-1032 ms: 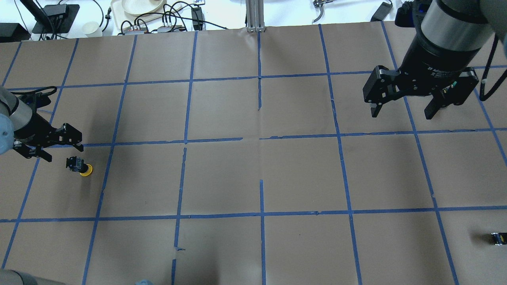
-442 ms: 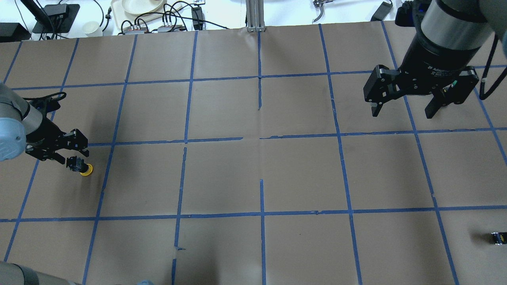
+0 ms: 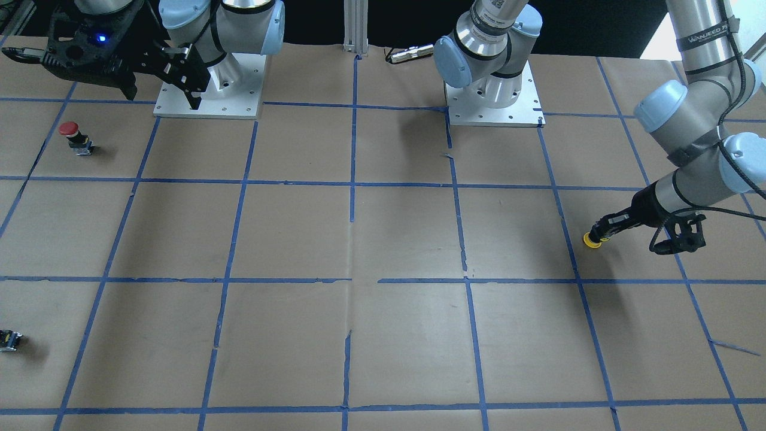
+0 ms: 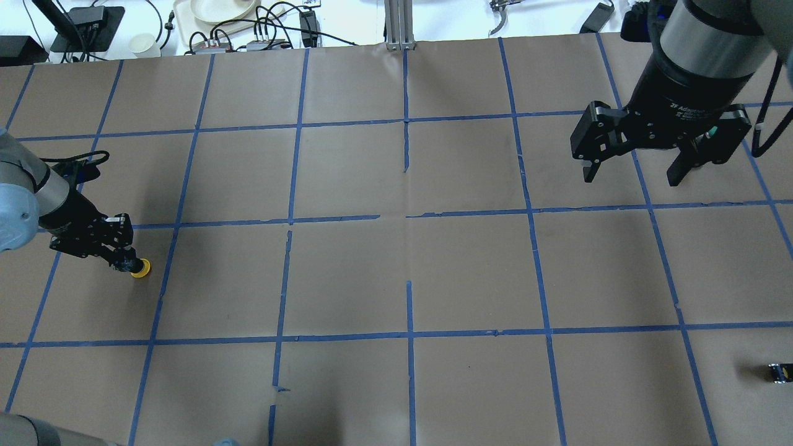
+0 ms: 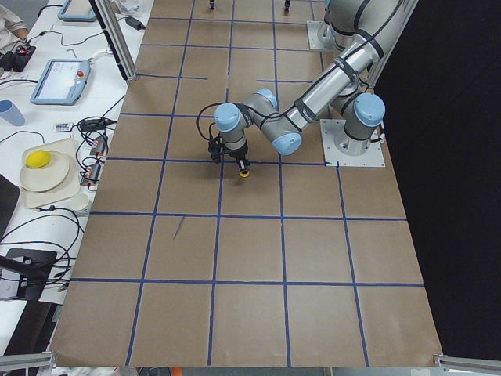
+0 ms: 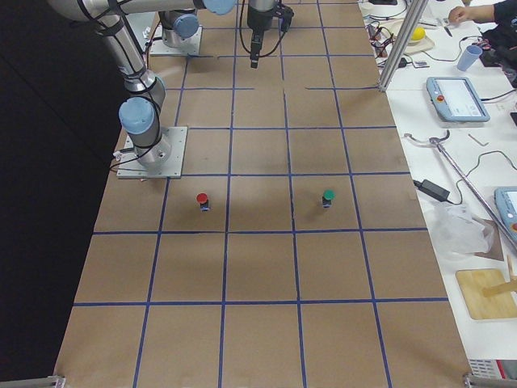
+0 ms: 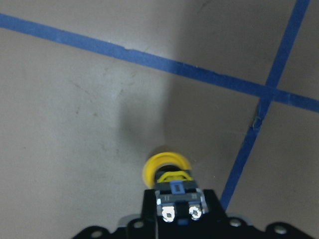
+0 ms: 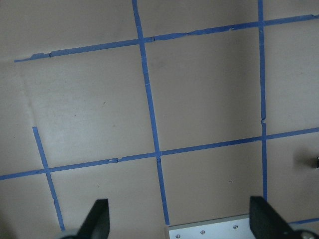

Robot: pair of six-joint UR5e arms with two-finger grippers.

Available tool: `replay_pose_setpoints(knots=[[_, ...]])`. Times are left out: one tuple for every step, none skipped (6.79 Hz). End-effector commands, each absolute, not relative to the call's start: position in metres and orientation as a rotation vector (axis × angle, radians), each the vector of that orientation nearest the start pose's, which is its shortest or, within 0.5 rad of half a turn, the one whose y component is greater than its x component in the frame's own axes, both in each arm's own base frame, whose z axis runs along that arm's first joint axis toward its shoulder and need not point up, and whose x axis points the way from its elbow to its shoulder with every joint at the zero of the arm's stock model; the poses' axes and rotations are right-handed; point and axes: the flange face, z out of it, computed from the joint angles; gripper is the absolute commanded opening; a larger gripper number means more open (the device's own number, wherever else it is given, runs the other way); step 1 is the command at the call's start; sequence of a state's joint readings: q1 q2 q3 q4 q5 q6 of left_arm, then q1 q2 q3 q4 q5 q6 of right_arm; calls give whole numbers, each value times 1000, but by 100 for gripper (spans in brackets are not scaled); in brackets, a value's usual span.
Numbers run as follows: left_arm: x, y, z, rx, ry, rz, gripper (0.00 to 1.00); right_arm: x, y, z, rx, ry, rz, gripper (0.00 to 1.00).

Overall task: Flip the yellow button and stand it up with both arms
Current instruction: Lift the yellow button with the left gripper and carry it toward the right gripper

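The yellow button (image 4: 142, 268) lies on its side on the brown paper at the table's left, cap pointing away from my left gripper. My left gripper (image 4: 122, 257) is low over the table and shut on the button's black-grey body. The left wrist view shows the body (image 7: 179, 198) between the fingers and the yellow cap (image 7: 165, 167) beyond it. In the front-facing view the cap (image 3: 592, 240) sticks out past the gripper (image 3: 605, 231). My right gripper (image 4: 632, 173) hangs open and empty, high over the far right of the table.
A red-capped button (image 3: 72, 135) stands near the right arm's base plate (image 3: 179, 111). A green-capped button (image 6: 328, 196) stands further out. The red-capped button's dark body shows at the near right edge of the top view. Cables and a tray lie beyond the far table edge.
My left gripper moved down and toward the button, then closed its fingers on the body. The button shifted slightly toward the near right. The right arm barely moved.
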State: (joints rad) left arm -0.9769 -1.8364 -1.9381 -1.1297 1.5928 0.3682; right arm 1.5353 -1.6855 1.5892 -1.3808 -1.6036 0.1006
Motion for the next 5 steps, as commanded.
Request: replay_pose_setpoints(knots=[[164,-506,243,-293,3383,302,15,113,-437,513,212,3167,154,100],[139,-511,247,-371,3588,362,15,113,-438,511,211,3167,157,100],[103,-513,241,-529,3796,451,15,113,-439,512,224,3167,147,100],[61,-518,245,-632,3928,525,15,113,-440,511,229,3159,149,100],[3,-533,255,-698,4114,473,15,108,-451,503,259,3124,185,100]])
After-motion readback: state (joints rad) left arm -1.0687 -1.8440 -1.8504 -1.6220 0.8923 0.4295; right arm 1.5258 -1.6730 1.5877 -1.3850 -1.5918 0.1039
